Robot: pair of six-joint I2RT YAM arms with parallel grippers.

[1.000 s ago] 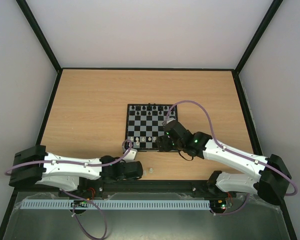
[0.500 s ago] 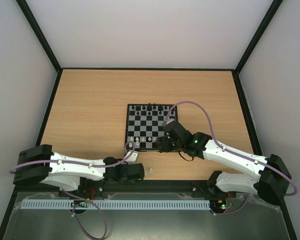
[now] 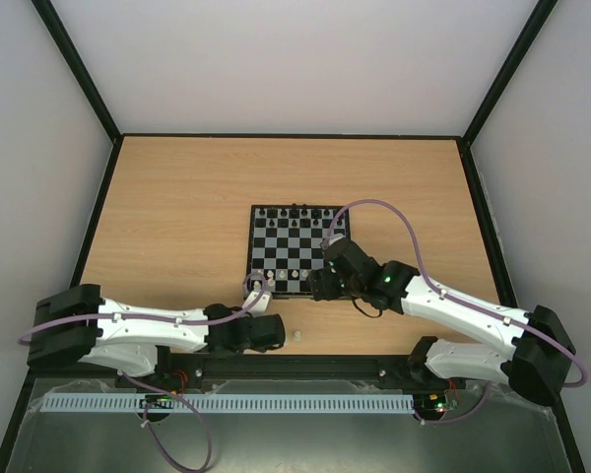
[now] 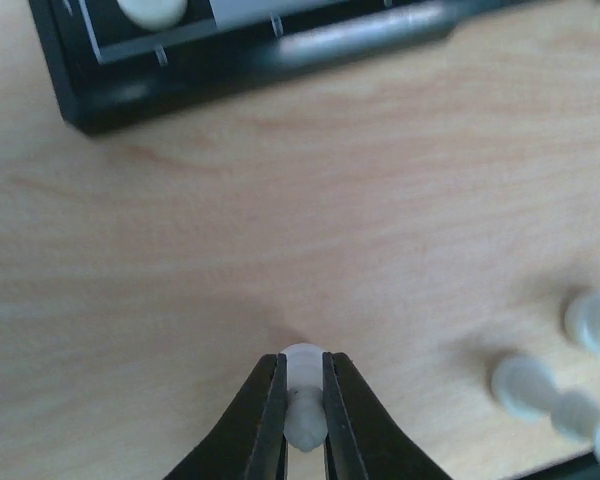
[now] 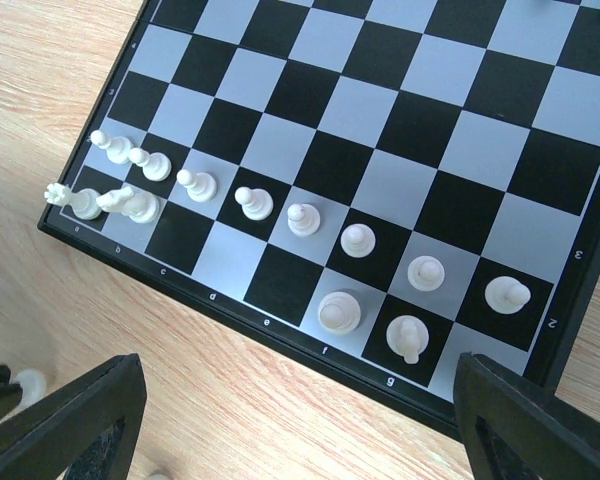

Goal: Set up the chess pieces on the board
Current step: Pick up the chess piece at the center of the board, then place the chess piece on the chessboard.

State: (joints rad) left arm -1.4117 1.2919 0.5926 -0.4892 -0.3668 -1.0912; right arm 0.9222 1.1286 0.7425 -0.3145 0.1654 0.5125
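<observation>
Left gripper point(image 4: 303, 362) pinched on one whitish chess piece point(image 4: 303, 402) on the table point(image 4: 400, 210) near the board point(image 4: 230, 70), I am mid-pick, and next must lift it cleanly toward a vacant home square.

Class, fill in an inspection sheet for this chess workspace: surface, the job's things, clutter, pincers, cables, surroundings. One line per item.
Surface: light wooden table.
Job's things: board flat mid-table; white chess pieces on its two near ranks; loose pieces on the table off its near edge; black pieces on the two far ranks.
Clutter: nothing seen.
Pincers: left pincer shut on one held piece off the board; right pincer open, empty, over the board's near edge.
Cables: purple cable looping along each arm.
Surroundings: white walls, black frame, white slotted rail by the arm bases.
</observation>
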